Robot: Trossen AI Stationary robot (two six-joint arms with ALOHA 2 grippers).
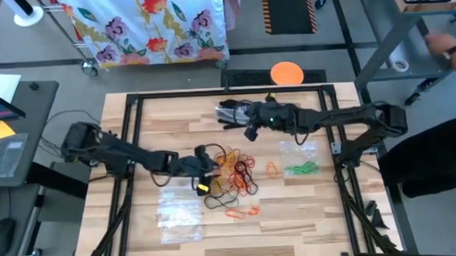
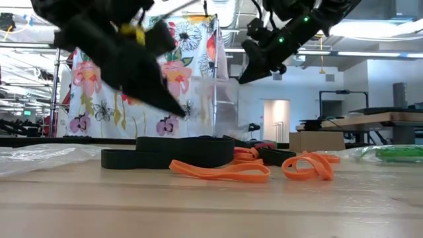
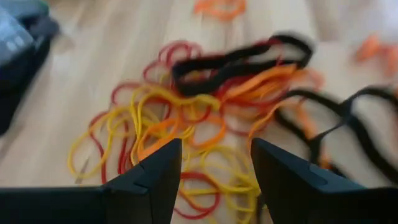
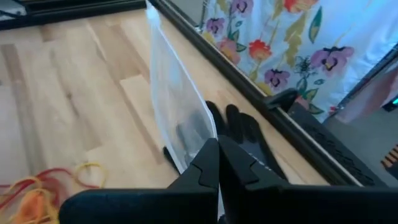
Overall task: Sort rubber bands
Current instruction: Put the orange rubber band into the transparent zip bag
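Two end effectors: left end effector (image 3: 214,168) open over rubber bands (image 3: 205,118) (edges blurred); right end effector (image 4: 217,162) pinching clear bag (image 4: 177,106).

orange rubber bands (image 2: 221,171), black bands (image 2: 168,157), wooden table (image 2: 198,211)

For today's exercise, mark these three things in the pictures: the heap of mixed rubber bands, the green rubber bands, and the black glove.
Heap of mixed red, yellow, orange and black rubber bands (image 1: 238,172), high view, middle of the heap.
Green rubber bands (image 1: 301,169), high view, centre of the green cluster.
Black glove (image 4: 249,138), right wrist view, on its fingers.
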